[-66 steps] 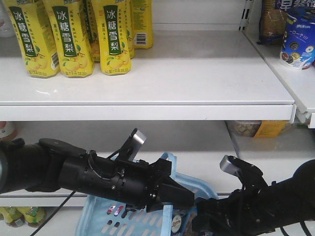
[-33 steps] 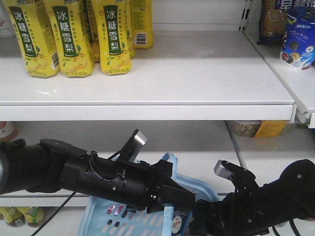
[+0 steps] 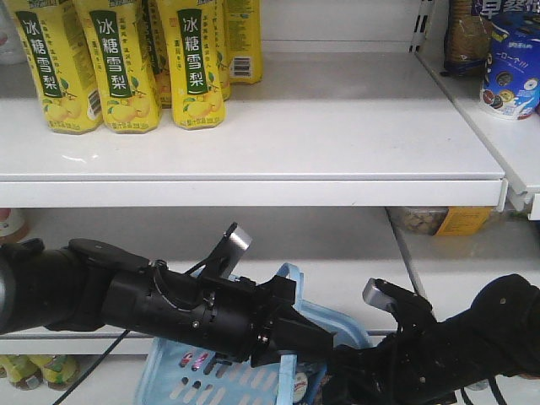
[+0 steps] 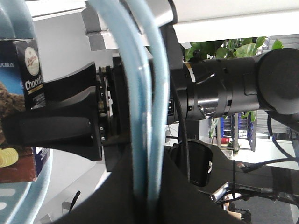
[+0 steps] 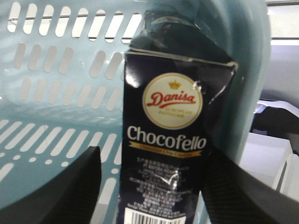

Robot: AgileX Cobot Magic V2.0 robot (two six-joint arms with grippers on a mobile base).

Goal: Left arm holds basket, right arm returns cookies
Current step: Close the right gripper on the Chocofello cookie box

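Basket [image 5: 56,107] is pale blue with rows of oval slots. Cookies carton [image 5: 170,154] is navy-black with white lettering plus a cream round logo, red script, gold rim. Left arm [image 3: 126,295] and right arm [image 3: 472,346] are both black. Drink bottles [image 3: 118,67] are yellow with green labels, shelf [image 3: 354,126] is white.

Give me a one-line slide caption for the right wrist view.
Right gripper, jaws open, straddles the upright Danisa Chocofello cookies carton against the light blue slotted basket.
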